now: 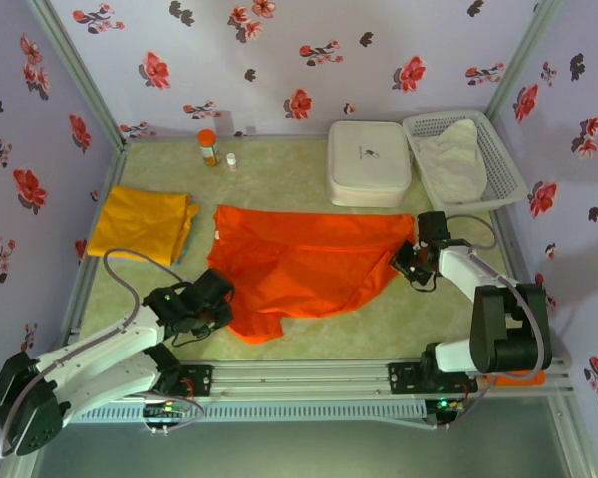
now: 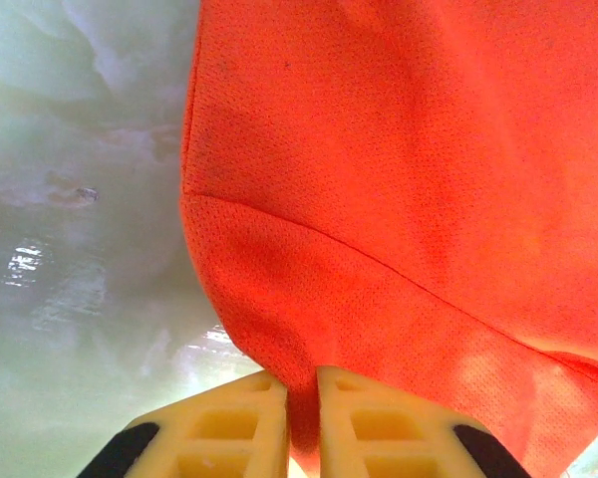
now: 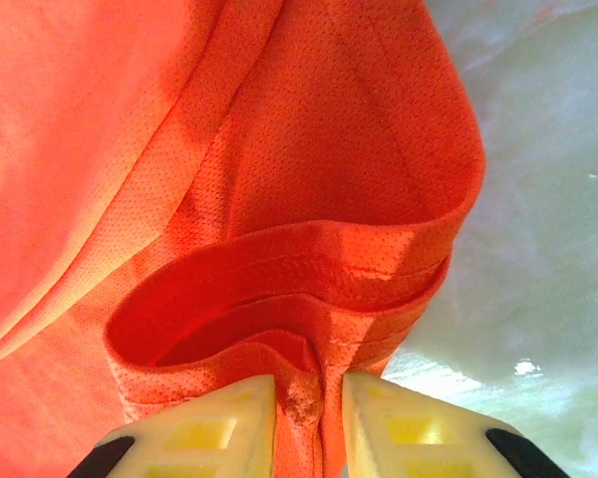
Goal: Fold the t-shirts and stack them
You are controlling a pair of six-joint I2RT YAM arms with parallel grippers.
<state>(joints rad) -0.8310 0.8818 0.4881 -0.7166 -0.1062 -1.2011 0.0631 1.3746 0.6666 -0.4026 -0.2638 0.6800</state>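
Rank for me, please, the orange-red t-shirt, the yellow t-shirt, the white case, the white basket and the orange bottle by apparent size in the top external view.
1. orange-red t-shirt, spread out
2. white basket
3. folded yellow t-shirt and white case: too alike to rank
4. orange bottle, clearly smallest

No text, number or brand can be read anywhere. The white case [image 1: 369,162] at the far right has a small dark mark on its lid, too small to make out.
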